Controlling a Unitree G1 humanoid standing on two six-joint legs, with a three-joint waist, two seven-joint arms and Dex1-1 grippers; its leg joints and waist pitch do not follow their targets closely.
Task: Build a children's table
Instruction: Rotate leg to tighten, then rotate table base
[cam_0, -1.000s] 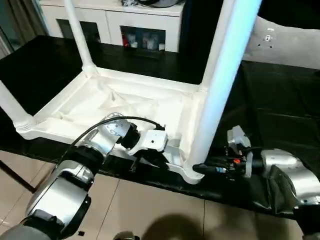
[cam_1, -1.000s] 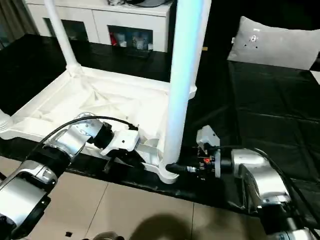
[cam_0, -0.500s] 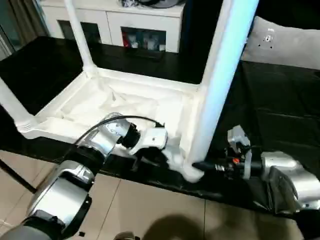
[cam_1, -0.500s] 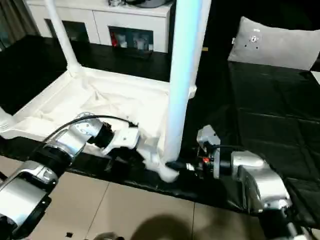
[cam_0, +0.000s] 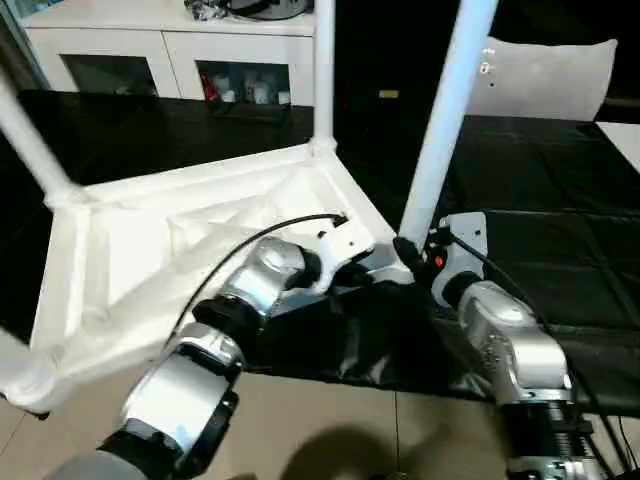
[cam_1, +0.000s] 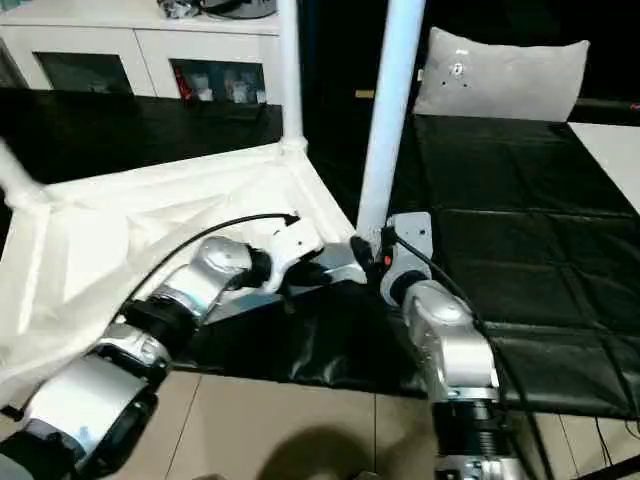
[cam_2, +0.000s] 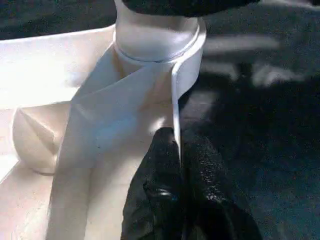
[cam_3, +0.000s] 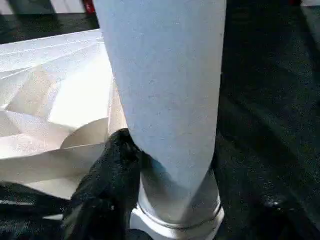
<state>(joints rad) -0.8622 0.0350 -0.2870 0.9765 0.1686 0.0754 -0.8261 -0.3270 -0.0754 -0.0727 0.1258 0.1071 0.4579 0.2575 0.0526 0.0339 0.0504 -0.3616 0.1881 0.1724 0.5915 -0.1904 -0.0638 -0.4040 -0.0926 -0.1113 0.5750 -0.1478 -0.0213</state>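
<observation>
The children's table's white tabletop (cam_0: 150, 260) lies upside down on a black covered surface, ribbed underside up. Legs stand in its corner sockets, among them one at the back (cam_0: 322, 70) and one at the left (cam_0: 30, 140). Another leg (cam_0: 445, 120) rises from the right corner. My left gripper (cam_0: 375, 272) is shut on the thin rim beside that corner; in the left wrist view its fingertips (cam_2: 167, 160) pinch the edge. My right gripper (cam_0: 405, 248) is closed around that leg's flared base, one finger (cam_3: 112, 170) pressing on it.
A white cabinet with glass doors (cam_0: 200, 60) stands at the back. A grey cushion (cam_0: 550, 75) lies at the back right on the black cover (cam_0: 560, 250). Beige floor tiles (cam_0: 330, 430) start at the cover's front edge, and the tabletop's left end reaches that edge.
The tabletop has swung round on the black cover with both grippers on its corner. The held corner is farther from me, and the view has shifted too.
</observation>
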